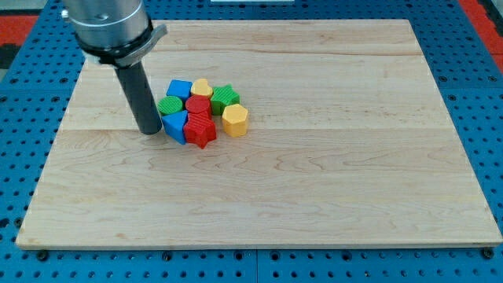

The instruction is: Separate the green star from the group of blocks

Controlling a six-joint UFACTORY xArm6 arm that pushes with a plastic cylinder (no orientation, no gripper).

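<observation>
A tight group of blocks sits left of the board's middle. The green star (225, 97) is at the group's upper right, touching a yellow block (202, 87) and a red block (198, 105). A yellow hexagon (234, 120) lies just below it. A blue block (179, 89), a green round block (170, 105), a blue triangle-like block (175, 126) and a red star (200, 131) make up the rest. My tip (148, 130) stands at the group's left side, right next to the blue triangle-like block and the green round block, across the group from the green star.
The wooden board (330, 173) lies on a blue perforated table (23, 118). The arm's grey housing (110, 27) hangs over the board's upper left corner.
</observation>
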